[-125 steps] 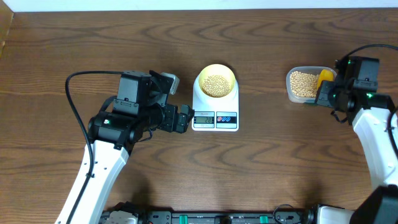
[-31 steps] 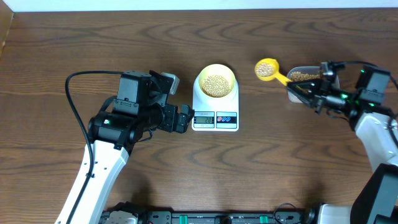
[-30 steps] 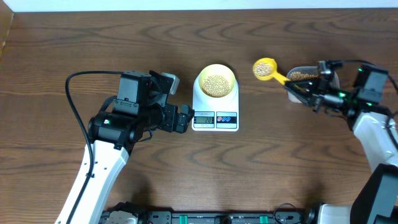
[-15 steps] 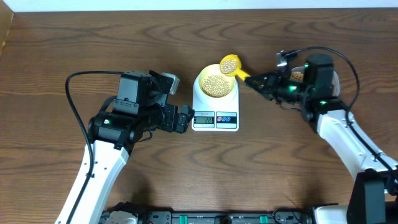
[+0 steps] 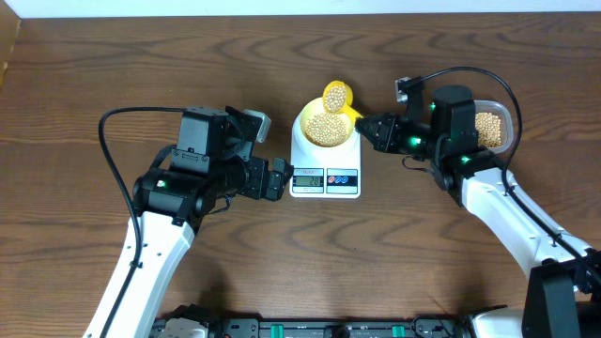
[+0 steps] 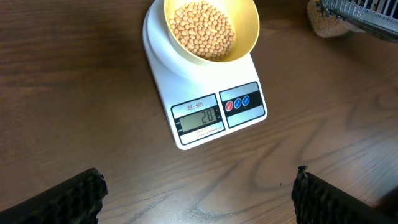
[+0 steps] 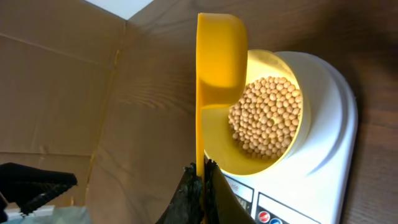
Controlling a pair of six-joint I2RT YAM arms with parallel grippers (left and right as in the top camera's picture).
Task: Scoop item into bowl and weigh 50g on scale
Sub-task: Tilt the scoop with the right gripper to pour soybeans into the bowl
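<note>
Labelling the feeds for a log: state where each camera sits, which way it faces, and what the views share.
Overhead: above the table, facing straight down; left arm, right arm, scale and tub show.
Left wrist: beside the scale, angled down at it; left fingers open at the bottom corners.
Right wrist: looks along the yellow scoop over the bowl; right fingers clamp its handle.
Shared: all three show the bowl of beans on the scale.

PLACE: robotics lab bench | SIGNS: left arm [image 5: 150, 244] and right arm [image 5: 507, 211] rise from a rail [image 5: 329, 330] at 6 o'clock | loose black cable [image 5: 141, 111] at 9 o'clock | cardboard screen [image 5: 7, 47] at 10 o'clock | wood-grain table [image 5: 376, 272], scale [image 5: 325, 174] near centre
</note>
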